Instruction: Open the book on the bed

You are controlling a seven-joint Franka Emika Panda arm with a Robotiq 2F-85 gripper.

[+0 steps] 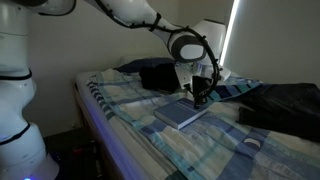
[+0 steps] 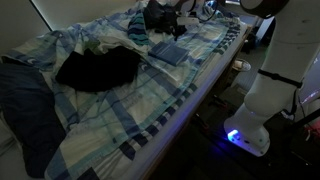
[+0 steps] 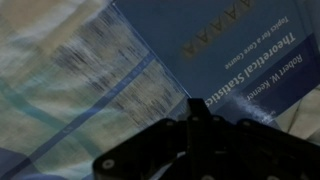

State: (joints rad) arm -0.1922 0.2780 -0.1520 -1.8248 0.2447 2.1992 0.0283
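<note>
Book [image 1: 182,113] lies flat and closed on the bed [image 1: 130,112], grey-blue cover up, resting on the plaid bedding well inboard of the mattress edge. In an exterior view the same book [image 2: 168,52] sits toward the far end of the bed [image 2: 200,85], at about 2 o'clock from the black cloth [image 2: 98,68] and apart from it.

Gripper [image 1: 201,97] hangs over the book's far right corner, so most of the cover spreads away at 7 o'clock from the fingertips. Contact cannot be confirmed from this angle.

Wrist view: the gripper [image 3: 195,106] enters from 6 o'clock. Its fingers come together in one dark point with no gap showing and nothing held between them, so it is judged closed and empty. The book [image 3: 240,50] fills the sector from 12 to 3 o'clock of that point. One straight cover edge runs from 11 o'clock down to the fingertips, with bare bedding on its 9 o'clock side.

Title lettering [image 3: 255,78] reads upside down, and its lines end at that edge. The edge is therefore judged to be the opening side, not the spine, which would lie off toward 2 o'clock.

Finding: the tool stands right at the opening edge, near a corner. The coming move depends on getting under that edge from the 9 o'clock side and swinging the cover over toward 2 o'clock. The cover is not yet lifted.
</note>
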